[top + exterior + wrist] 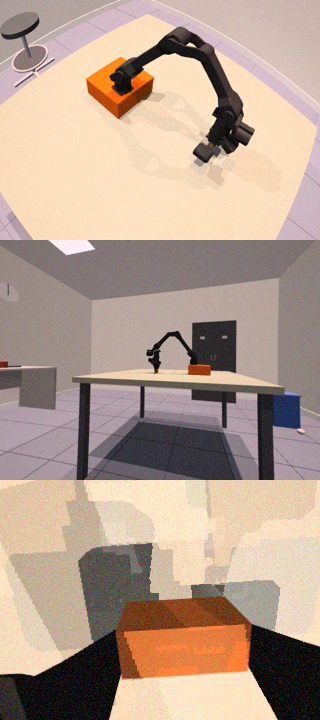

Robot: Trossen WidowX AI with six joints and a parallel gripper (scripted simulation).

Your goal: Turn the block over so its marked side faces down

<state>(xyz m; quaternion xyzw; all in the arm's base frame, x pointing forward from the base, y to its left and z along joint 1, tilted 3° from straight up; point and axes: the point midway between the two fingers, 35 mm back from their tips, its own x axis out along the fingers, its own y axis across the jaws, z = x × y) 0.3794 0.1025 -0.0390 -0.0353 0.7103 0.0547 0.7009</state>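
Between the claw (pixel 185 680) fingers sits a gripped orange block (pixel 185 637), faint markings facing the camera.

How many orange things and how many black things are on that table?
Orange: 2, the big base box and the small block gripped in the hand.
Black: 1, the robot arm.
Total: 3.
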